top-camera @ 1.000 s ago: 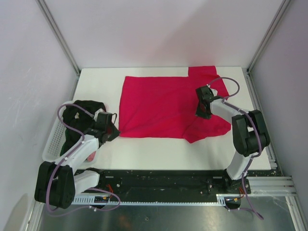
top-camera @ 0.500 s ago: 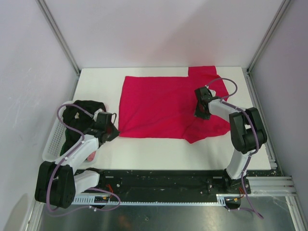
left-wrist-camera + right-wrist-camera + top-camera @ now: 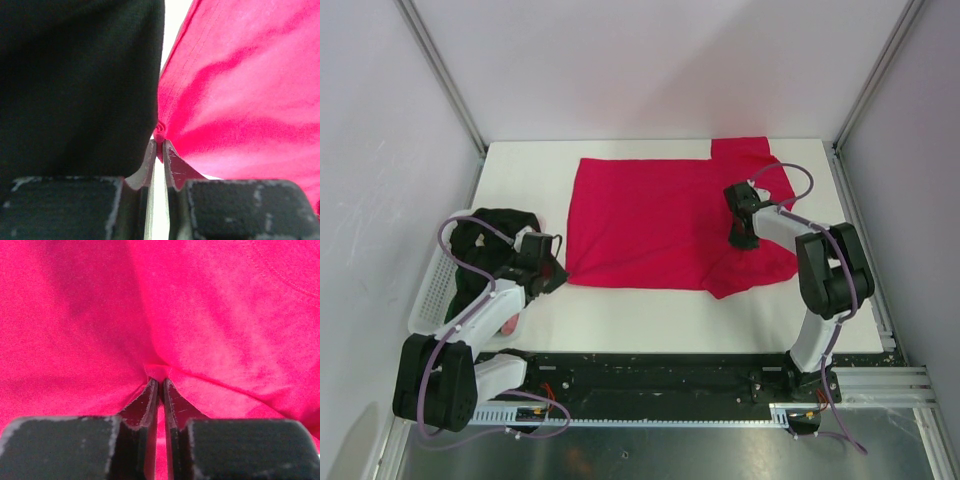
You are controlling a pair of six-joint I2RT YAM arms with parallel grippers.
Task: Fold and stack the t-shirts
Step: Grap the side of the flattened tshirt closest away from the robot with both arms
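**Top view:** The red shirt (image 3: 650, 215) lies spread across the middle of the table (image 3: 620, 312), with its right side rumpled and doubled over. The right gripper (image 3: 744, 240) has crept a little nearer over the last second and has dropped its jaws together on that rumpled part. The left gripper (image 3: 558, 272) has not shifted and sits at the shirt's near-left corner. With both ends now held, I judge a fold of this shirt can begin. The black shirt (image 3: 490, 228) is heaped in the white basket (image 3: 423, 305) at the left edge, just beside the left arm. The red shirt's far edge runs close to the table's back edge and a sleeve reaches toward the right rail. The only bare room is a strip along the near side and some at the far left and right.

**Left wrist:** The jaws are nearly shut, pinching 1 small corner of red shirt (image 3: 240, 100). The black shirt (image 3: 75, 85) fills the left half, very close.

**Right wrist:** The jaws are nearly together with a small tuck of red shirt (image 3: 225, 315) puckered between the tips. Cloth fills nearly the whole view, and a folded edge runs to the lower right.
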